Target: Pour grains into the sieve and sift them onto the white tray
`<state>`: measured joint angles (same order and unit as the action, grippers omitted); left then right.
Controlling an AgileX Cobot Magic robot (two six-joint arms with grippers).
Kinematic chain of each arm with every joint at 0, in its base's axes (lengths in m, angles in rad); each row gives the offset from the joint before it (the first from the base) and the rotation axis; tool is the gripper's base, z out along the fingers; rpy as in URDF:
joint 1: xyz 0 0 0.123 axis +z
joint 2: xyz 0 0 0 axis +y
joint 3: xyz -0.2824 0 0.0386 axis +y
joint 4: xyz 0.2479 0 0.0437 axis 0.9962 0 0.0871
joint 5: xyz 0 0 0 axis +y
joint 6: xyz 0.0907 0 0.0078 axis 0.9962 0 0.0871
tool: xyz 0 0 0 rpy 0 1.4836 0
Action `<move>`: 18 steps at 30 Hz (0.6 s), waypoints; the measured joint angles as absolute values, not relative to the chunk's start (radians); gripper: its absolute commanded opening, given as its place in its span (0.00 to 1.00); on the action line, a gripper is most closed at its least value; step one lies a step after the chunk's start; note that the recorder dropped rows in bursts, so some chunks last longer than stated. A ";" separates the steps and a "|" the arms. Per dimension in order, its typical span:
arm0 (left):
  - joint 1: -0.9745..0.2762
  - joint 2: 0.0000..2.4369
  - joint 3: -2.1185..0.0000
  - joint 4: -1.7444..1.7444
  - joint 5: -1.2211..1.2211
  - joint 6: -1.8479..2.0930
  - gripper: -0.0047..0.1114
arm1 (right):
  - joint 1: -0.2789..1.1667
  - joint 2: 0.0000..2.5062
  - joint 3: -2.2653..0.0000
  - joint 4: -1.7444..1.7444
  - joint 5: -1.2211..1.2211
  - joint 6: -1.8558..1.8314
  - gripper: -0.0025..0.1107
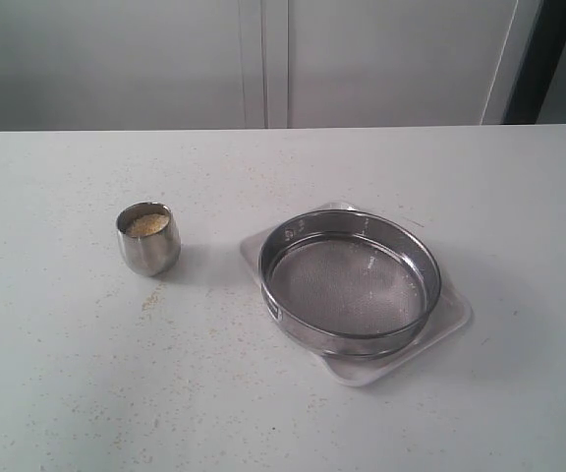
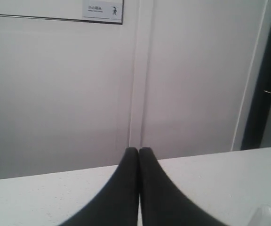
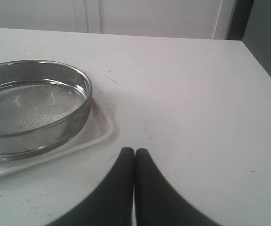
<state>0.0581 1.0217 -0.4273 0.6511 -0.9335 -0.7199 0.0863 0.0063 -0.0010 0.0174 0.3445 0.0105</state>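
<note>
You are looking at a plain indoor test room, closer to a lab or an office than a home kitchen. Across the top of the exterior view runs a bare, pale panelled wall [image 1: 116, 59] with a vertical seam [image 1: 275, 59], and a dark door frame [image 1: 546, 49] stands at the upper right. At the top of the left wrist view a small printed sign [image 2: 102, 10] with a pictogram hangs on that wall. The white speckled tabletop [image 1: 67, 393] carries a staged setup: a steel cup [image 1: 148, 239], and the sieve [image 1: 350, 285] on the white tray [image 1: 453, 317].

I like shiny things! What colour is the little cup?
The cup is shiny silver metal; the exterior view shows it best.
</note>
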 measured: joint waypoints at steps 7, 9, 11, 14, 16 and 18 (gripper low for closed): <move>0.058 1.135 -0.427 0.726 -1.058 -0.711 0.14 | 0.086 0.006 -0.001 0.017 0.344 0.010 0.02; 0.058 1.165 -0.432 0.752 -1.066 -0.701 0.21 | 0.086 0.006 -0.001 0.017 0.344 0.010 0.02; 0.058 1.195 -0.448 0.784 -1.066 -0.697 0.32 | 0.086 0.006 -0.001 0.017 0.344 0.010 0.02; 0.054 1.244 -0.484 0.815 -1.068 -0.695 0.51 | 0.086 0.006 -0.001 0.017 0.344 0.010 0.02; 0.046 1.273 -0.512 0.817 -1.070 -0.690 0.64 | 0.086 0.006 -0.001 0.017 0.344 0.010 0.02; 0.026 1.308 -0.540 0.819 -1.070 -0.683 0.77 | 0.086 0.006 -0.001 0.017 0.344 0.010 0.02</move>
<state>0.0263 1.3084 -0.5400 0.8189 -1.0702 -0.6830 0.0863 0.0063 -0.0010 0.0174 0.3445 0.0105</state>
